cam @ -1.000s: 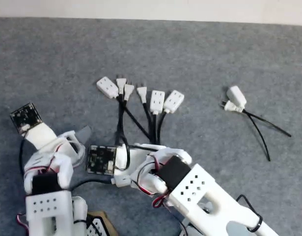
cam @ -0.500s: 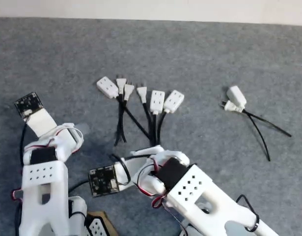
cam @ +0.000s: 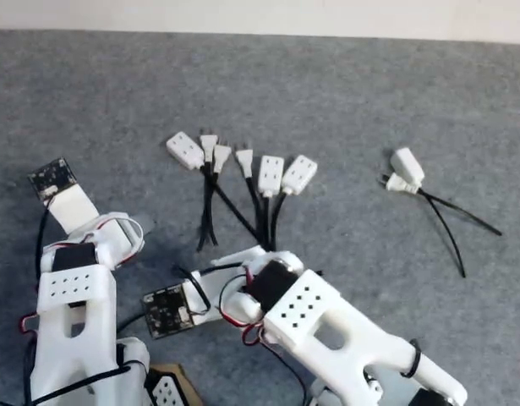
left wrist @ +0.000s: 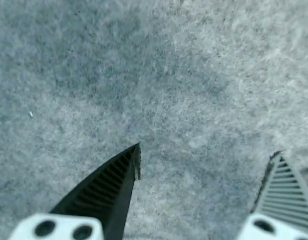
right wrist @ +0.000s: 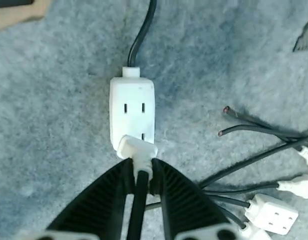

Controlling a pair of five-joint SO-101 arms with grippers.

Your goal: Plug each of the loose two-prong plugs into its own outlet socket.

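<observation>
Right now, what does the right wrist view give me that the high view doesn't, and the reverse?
Right wrist view: the right gripper, black fingers shut on a white two-prong plug at a white rectangular outlet block. High view: a white plug and socket lying apart from the rest, and the left arm. Both: the bunch of white plugs and sockets on black cords, on grey carpet.

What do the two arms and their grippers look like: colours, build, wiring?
The left arm and right arm have white plastic shells with rows of small round holes, black motors and loose red and black wires. A dark circuit board sits at each wrist. The right gripper has black ribbed, pointed fingers; the left gripper has one black, one grey.
</observation>
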